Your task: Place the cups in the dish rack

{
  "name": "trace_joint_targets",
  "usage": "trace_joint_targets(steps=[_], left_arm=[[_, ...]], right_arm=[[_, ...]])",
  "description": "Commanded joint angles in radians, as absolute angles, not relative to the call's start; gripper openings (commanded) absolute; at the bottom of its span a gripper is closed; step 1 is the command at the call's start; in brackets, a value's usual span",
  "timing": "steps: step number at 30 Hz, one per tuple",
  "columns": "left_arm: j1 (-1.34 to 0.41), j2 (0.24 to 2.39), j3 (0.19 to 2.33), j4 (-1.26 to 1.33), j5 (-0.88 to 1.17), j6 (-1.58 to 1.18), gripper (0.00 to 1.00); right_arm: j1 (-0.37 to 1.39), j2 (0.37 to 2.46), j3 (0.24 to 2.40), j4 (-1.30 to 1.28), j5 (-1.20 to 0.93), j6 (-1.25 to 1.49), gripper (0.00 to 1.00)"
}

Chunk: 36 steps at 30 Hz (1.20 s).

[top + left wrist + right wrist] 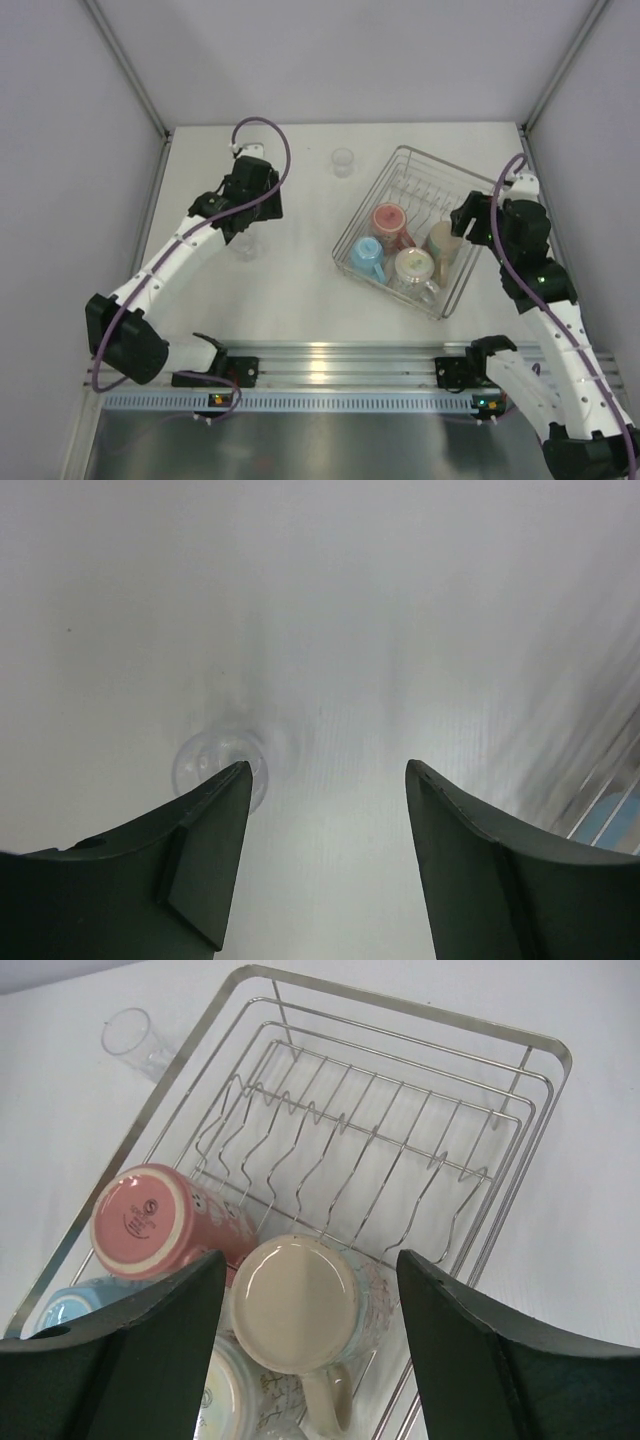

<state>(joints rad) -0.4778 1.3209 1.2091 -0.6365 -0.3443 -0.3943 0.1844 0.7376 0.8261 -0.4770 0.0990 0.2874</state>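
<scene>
Left hand (328, 770) spread, empty, over small clear glass (212, 758) mid-left on the bench (300, 300): likely light, slick, breakable, so pinch gently across its wall; right hand (310, 1257) spread, empty, above mugs (295, 1305) lying in dish rack (400, 1010).

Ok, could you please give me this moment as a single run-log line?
left gripper: open, near clear glass | right gripper: open, above beige mug in dish rack | other glass: on table, outside rack
</scene>
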Motion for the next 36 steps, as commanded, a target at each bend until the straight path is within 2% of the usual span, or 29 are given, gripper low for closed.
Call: trace_joint_targets(steps=[1,4,7,16,20,21,24,25,30,36], left_arm=[[-0.428,1.351,1.184,-0.693,-0.368,-0.362,0.68],[-0.364,1.425,1.167,-0.712,-0.302,-0.386,0.66],[-0.348,1.494,1.14,-0.712,-0.296,-0.406,0.58],[-0.342,1.62,1.115,-0.713,-0.258,-0.446,0.51],[-0.342,1.632,1.117,-0.712,-0.238,-0.449,0.36],[-0.342,1.628,1.12,-0.712,-0.236,-0.451,0.23],[-0.342,1.582,1.135,-0.712,-0.223,-0.449,0.03],[-0.342,1.565,1.147,-0.713,-0.216,-0.446,0.0],[-0.341,1.447,1.198,-0.71,-0.144,-0.437,0.0],[-0.342,1.297,1.227,-0.614,0.093,-0.41,0.0]], right_arm=[[0.169,0.696,0.821,-0.43,0.08,0.268,0.7],[0.169,0.683,0.807,-0.411,0.061,0.252,0.7],[0.167,0.67,0.792,-0.41,0.057,0.253,0.7],[0.169,0.64,0.785,-0.41,0.044,0.252,0.71],[0.169,0.632,0.788,-0.419,0.044,0.249,0.71],[0.169,0.629,0.79,-0.42,0.043,0.249,0.71],[0.169,0.624,0.79,-0.423,0.041,0.245,0.71],[0.17,0.626,0.79,-0.425,0.038,0.245,0.71],[0.169,0.637,0.793,-0.416,-0.02,0.253,0.71],[0.169,0.658,0.81,-0.376,-0.219,0.313,0.72]])
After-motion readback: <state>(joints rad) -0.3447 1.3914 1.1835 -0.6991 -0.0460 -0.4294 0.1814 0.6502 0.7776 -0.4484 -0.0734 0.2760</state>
